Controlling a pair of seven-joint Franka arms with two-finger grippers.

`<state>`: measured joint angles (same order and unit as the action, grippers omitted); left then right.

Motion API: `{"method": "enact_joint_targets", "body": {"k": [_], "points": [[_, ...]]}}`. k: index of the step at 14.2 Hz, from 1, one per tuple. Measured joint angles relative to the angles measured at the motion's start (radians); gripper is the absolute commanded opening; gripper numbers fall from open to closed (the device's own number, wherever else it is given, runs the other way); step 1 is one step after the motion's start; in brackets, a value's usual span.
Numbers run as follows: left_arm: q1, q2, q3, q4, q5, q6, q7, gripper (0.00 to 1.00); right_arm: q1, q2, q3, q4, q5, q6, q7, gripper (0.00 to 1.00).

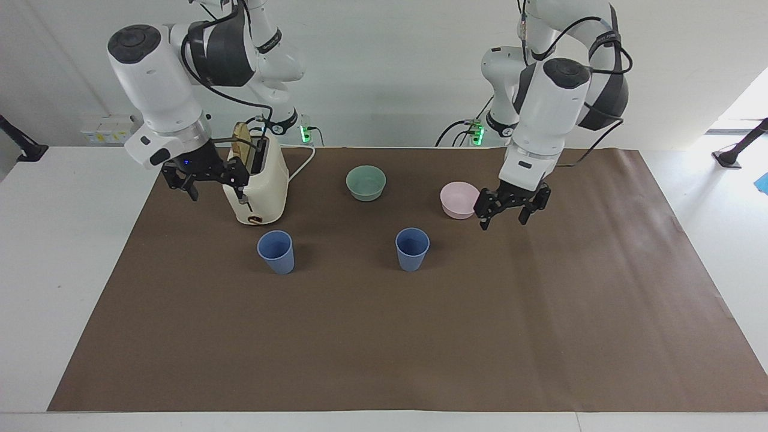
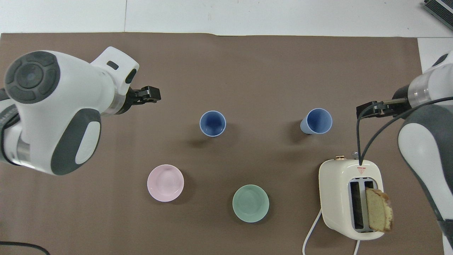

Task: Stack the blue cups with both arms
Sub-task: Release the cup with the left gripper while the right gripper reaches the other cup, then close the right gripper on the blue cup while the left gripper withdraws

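The right claw (image 1: 209, 177) hung open and empty beside the toaster (image 1: 256, 180). Both blue cups (image 1: 276, 252) (image 1: 412, 249) stood apart and unstacked on the tabletop (image 1: 384, 336). The left claw (image 1: 510, 207), open and empty, hovered near the pink bowl (image 1: 459, 200).

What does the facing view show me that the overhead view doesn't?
Facing only: the left gripper and right gripper are both open, raised and holding nothing; the toaster shows its front lever. Overhead only: the toaster's empty second slot beside the bread slice. Both: blue cup by the toaster and second blue cup, upright, apart, unstacked; pink bowl; green bowl.
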<state>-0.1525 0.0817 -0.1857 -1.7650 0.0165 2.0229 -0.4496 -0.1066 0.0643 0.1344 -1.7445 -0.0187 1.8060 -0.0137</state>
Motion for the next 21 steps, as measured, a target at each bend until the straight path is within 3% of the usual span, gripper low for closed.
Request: {"method": "enact_joint_targets", "body": {"k": [6,8,13,20,21], "points": [[0.13,-0.07,0.005,0.009,0.0,-0.14,0.334,1.0,0.02,0.158,0.003,-0.02,0.0,0.168,0.0,1.0],[0.158,-0.083,0.007,0.055,0.0,-0.224,0.418,1.0,0.024,0.191,0.003,-0.027,0.0,0.205,0.0,1.0],[0.173,-0.128,0.025,0.184,-0.002,-0.423,0.499,1.0,0.026,0.207,0.008,-0.059,0.0,0.227,0.0,1.0],[0.173,-0.151,0.048,0.185,-0.042,-0.453,0.498,1.0,0.027,0.198,0.013,-0.117,0.0,0.227,0.0,1.0],[0.174,-0.152,0.051,0.187,-0.042,-0.459,0.498,1.0,0.027,0.198,0.013,-0.123,0.0,0.227,0.0,0.91]]}}
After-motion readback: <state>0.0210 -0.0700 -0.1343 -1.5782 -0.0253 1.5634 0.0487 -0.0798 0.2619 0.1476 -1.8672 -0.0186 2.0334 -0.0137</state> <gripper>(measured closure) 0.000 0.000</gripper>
